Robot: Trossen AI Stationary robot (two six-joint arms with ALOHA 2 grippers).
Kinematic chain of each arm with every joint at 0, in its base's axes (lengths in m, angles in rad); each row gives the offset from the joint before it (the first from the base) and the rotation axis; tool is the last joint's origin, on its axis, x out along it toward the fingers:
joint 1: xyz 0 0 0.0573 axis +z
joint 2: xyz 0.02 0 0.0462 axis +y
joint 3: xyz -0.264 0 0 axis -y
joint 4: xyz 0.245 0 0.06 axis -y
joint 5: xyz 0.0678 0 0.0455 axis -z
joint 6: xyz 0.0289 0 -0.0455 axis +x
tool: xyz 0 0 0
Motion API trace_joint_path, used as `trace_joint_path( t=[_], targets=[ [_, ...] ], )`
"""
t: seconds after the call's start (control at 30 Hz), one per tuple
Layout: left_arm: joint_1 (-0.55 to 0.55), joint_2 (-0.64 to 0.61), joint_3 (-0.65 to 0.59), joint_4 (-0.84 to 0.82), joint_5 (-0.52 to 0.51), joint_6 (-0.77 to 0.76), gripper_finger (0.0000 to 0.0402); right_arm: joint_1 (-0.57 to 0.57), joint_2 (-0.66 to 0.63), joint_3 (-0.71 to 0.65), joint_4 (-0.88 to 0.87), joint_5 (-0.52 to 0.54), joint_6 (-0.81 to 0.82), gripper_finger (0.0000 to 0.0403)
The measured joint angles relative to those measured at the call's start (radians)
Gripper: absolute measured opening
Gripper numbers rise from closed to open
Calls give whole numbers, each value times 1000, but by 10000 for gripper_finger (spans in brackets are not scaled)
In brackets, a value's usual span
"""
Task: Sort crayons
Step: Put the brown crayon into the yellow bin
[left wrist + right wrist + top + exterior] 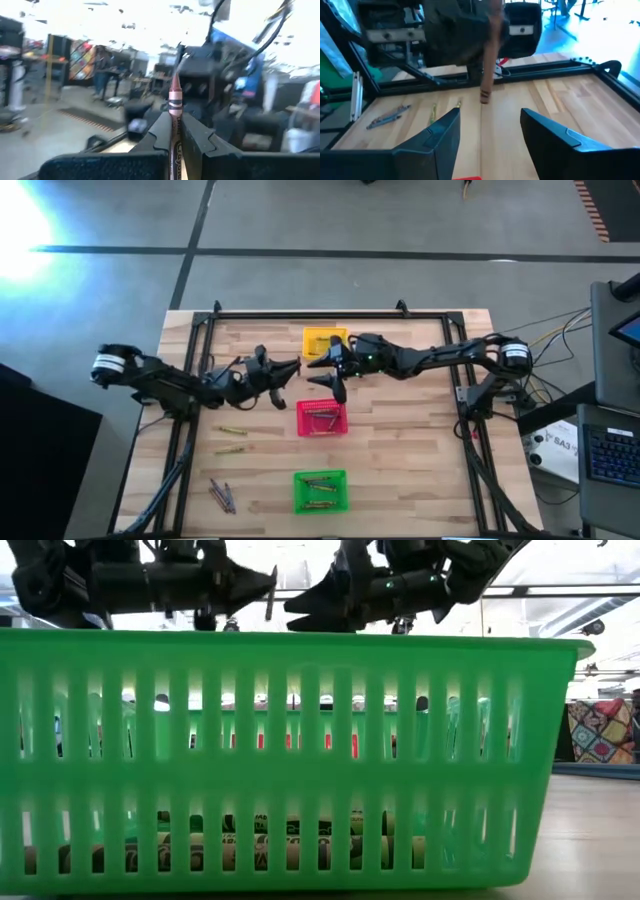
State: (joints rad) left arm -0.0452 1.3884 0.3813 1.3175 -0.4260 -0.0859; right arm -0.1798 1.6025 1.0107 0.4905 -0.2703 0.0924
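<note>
My left gripper [293, 367] is over the table's middle, left of the yellow basket [322, 340] and above the red basket's [322, 418] far edge. It is shut on a reddish-brown crayon [174, 100]. My right gripper [318, 368] faces it from the right, open and empty; its fingers [440, 137] stand just short of the crayon [488, 70]. Loose crayons lie flat on the table at the left [232, 430] and at the near left [222, 495]. The green basket [320, 490] holds several crayons [250, 850]. My left gripper pinches the crayon's middle [175, 135] between its two fingers. The fingers come level from the table's left and lie across the crayon. The crayon stands about upright, lifted clear of the table, its pointed end up and its lower end [484, 97] hanging free.
A black frame [330, 313] runs round the wooden table. The green basket's wall [300, 740] fills the low view. The red basket holds crayons [320, 417]. Equipment and a keyboard [610, 450] stand beyond the right edge.
</note>
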Motion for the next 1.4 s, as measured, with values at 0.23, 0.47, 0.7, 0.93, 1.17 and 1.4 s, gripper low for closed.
trace_joint_path(
  t=[0.23, 0.47, 0.7, 0.93, 1.17, 1.4],
  targets=[
    [0, 154, 86, 53, 81, -1, 0, 14, 68, 2, 63, -46, 19, 201],
    [0, 232, 129, 56, 99, -5, 0, 16, 37, -1, 19, -72, 26, 199],
    [0, 223, 121, 56, 99, -13, 0, 16, 23, -3, -33, -70, 28, 114],
    [1, 216, 111, 27, 95, -39, 6, 16, 22, -3, -45, -69, 15, 21],
    [21, 208, 97, -33, 32, -92, 60, -2, 21, -3, -148, 172, -5, 18],
    [30, 114, 80, -215, -46, -92, 122, -153, 21, 53, -410, 216, -71, 18]
  ],
)
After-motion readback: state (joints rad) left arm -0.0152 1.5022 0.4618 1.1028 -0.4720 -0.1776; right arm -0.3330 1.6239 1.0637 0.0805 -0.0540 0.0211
